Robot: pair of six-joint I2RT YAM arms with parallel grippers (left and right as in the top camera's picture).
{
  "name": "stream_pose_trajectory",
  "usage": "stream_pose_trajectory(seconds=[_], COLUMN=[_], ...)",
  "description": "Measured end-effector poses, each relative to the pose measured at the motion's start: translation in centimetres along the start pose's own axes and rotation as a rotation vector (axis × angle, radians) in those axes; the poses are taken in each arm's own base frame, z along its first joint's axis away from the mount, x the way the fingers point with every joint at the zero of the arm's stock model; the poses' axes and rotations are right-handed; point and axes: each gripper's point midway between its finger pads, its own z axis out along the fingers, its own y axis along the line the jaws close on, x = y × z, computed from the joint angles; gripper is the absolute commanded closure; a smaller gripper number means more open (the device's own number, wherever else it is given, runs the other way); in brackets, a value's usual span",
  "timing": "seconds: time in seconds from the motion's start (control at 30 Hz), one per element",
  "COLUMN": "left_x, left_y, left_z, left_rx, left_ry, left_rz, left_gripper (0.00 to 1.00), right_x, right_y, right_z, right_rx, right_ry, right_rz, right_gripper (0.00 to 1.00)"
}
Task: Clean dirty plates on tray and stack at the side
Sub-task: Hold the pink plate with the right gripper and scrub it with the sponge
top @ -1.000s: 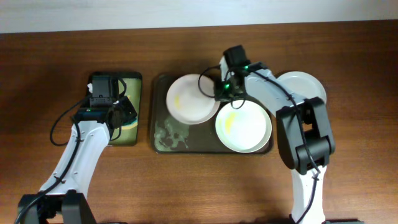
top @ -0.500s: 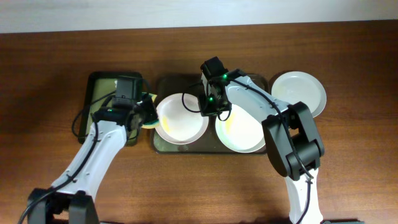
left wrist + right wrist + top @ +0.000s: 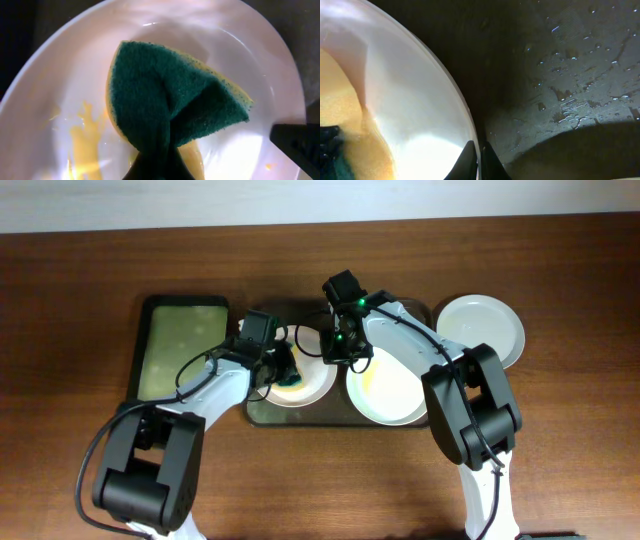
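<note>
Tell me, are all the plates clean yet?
Not yet. The right-hand plate sits off the tray and looks clean. Right now the right tool pinches the rim of the left plate while the left tool presses a green sponge onto its yellow smears. The middle plate also shows a yellow smear, and nothing is stacked.

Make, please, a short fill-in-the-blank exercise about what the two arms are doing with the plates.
1. The left tool holds a green ___ over the smeared plate.
2. The right tool pinches that plate's ___.
3. Its smears are ___.
4. Off the tray, at the far right, lies exactly ___ white plate.
Missing words: sponge, rim, yellow, one.
</note>
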Motion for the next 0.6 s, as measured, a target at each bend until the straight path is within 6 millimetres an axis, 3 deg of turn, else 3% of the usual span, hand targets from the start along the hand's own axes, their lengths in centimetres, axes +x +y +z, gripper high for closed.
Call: stream_pose_trajectory(seconds=[0.17, 0.3, 0.37, 0.47, 0.6], left_x=[-0.4, -2.2, -2.8, -3.4, -5.7], left_y=[1.2, 4.9, 5.7, 6.0, 5.9], left_z=[-0.2, -1.3, -1.8, -2.8, -6.0], left_rx=[-0.124, -0.352, -0.420, -0.455, -0.431], left_ry=[-0.038, -0.129, -0.163, -0.198, -0.294], left_rz=[0.115, 0.190, 0.207, 0.215, 0.177], left_gripper=[1.00, 1.00, 1.00, 1.00, 1.00], right_x=[0.0, 0.0, -0.1, 0.0, -0.2], right_y=[0.0, 0.0, 0.5, 0.8, 0.2], right_z=[0.0, 0.0, 0.1, 0.1, 0.0], right_rx=[0.001, 0.002, -0.009, -0.011, 0.013], right_ry=[0.000, -0.001, -0.007, -0.008, -0.012], right_rz=[0.000, 0.000, -0.010, -0.014, -0.006], right_gripper=[0.96, 0.96, 0.96, 0.96, 0.96])
